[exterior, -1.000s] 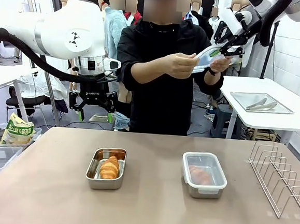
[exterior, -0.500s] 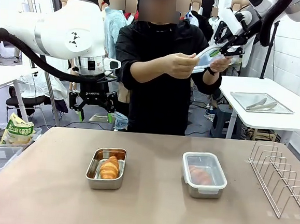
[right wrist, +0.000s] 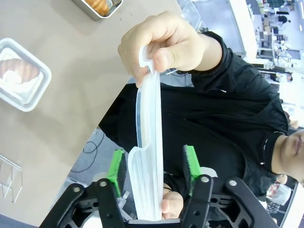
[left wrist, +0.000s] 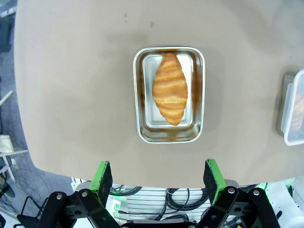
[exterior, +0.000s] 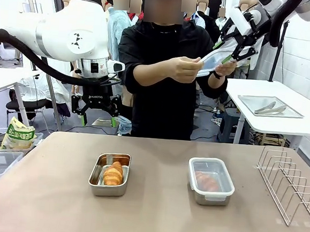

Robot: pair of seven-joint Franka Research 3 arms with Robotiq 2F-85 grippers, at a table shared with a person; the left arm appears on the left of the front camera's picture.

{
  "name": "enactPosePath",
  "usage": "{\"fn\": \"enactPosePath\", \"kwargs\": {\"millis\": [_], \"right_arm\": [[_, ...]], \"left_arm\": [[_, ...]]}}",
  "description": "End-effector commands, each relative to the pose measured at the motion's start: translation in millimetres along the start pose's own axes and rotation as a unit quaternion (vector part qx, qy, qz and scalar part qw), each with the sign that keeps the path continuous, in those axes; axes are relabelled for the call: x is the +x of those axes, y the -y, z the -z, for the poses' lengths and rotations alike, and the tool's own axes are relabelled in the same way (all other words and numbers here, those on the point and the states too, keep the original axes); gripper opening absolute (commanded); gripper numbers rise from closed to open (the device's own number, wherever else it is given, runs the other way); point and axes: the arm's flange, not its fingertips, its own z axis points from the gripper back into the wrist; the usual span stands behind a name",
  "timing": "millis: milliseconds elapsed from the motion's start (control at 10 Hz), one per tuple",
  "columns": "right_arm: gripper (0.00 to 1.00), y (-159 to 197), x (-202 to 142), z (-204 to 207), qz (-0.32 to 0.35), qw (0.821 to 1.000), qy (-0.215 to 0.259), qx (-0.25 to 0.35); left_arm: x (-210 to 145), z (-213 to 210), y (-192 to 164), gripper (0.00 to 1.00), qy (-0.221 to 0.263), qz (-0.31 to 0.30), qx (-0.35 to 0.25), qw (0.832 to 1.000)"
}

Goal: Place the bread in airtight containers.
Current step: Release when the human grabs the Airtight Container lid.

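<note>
Looking across the bench (exterior: 153, 212), I see one croissant (exterior: 113, 173) lying in the open steel pan (exterior: 109, 174) and the other croissant (exterior: 208, 181) in the pan with a clear lid (exterior: 211, 180) snapped on it. My left claw (exterior: 96, 120) hangs high behind the bench with its jaws wide open and nothing in them. My right claw (right wrist: 152, 164) is up high with its green pads apart on either side of a second clear lid (right wrist: 148, 156), which the person's hand (right wrist: 159, 45) holds by its top edge.

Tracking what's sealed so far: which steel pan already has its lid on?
The steel pan on the robot's right, covered by a clear lid over its croissant; the left pan is open.
</note>
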Motion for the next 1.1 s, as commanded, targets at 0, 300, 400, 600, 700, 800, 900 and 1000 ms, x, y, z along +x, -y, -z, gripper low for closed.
{"fn": "enactPosePath", "kwargs": {"millis": [0,300,400,600,700,800,900,1000], "right_arm": [[1.0,-3.5,1.1,-1.5,0.007,1.0,0.002,0.002],[1.0,-4.4,1.4,-2.0,0.012,1.0,0.018,0.002],[1.0,-4.6,2.5,-1.6,0.012,1.0,0.025,0.005],[1.0,-4.5,1.9,-1.2,0.009,1.0,0.028,0.005],[1.0,-3.4,3.4,-2.4,0.002,1.0,0.027,0.005],[1.0,-3.3,2.0,1.6,0.004,1.0,0.017,0.01],[1.0,-3.3,2.0,1.6,0.004,1.0,0.017,0.01],[1.0,-3.3,2.0,1.6,0.004,1.0,0.017,0.01]], "left_arm": [[0.2,-1.6,-1.6,1.0,0.006,0.002,0.008,1.0],[0.2,-1.6,-1.6,1.0,0.006,0.002,0.008,1.0],[0.2,-1.6,-1.6,1.0,0.006,0.002,0.008,1.0],[0.2,-1.6,-1.6,1.0,0.006,0.002,0.008,1.0],[0.2,-1.6,-1.6,1.0,0.006,0.002,0.008,1.0],[0.2,-1.6,-1.6,1.0,0.006,0.002,0.008,1.0],[0.2,-1.6,-1.6,1.0,0.006,0.002,0.008,1.0],[0.2,-1.6,-1.6,1.0,0.006,0.002,0.008,1.0]]}}
